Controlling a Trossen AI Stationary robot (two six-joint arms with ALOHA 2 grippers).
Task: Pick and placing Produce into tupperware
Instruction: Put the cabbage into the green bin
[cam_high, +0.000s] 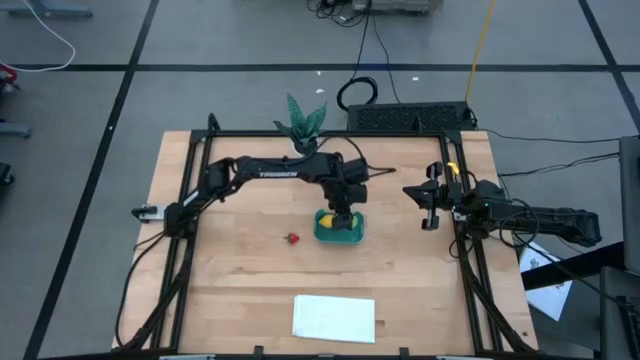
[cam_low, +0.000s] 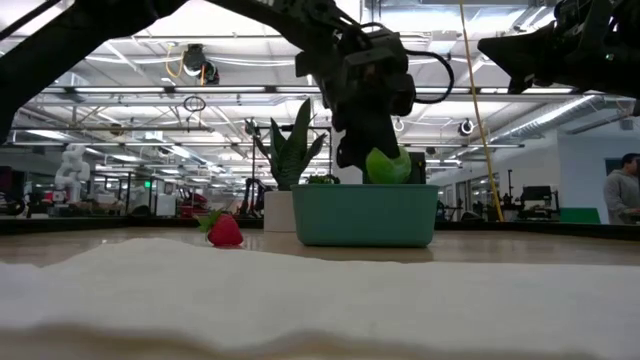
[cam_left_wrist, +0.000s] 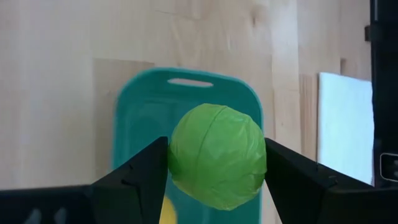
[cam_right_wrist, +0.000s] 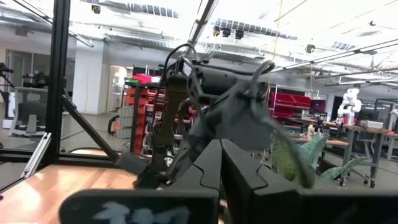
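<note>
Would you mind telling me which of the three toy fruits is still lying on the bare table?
The red strawberry: it lies alone on the wood, while the lemon sits in the container and the left gripper holds the green ball.

A large robotics lab or workshop hall: open ceiling with strip lights and ducts, red storage racks, a white humanoid robot by workbenches, a wooden desk in a black frame, cables across grey floor.

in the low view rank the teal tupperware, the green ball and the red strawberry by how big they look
1. Teal tupperware, widest by far.
2. Green ball, held just above it by the left gripper.
3. Red strawberry, smallest, on the table beside the tupperware.
</note>
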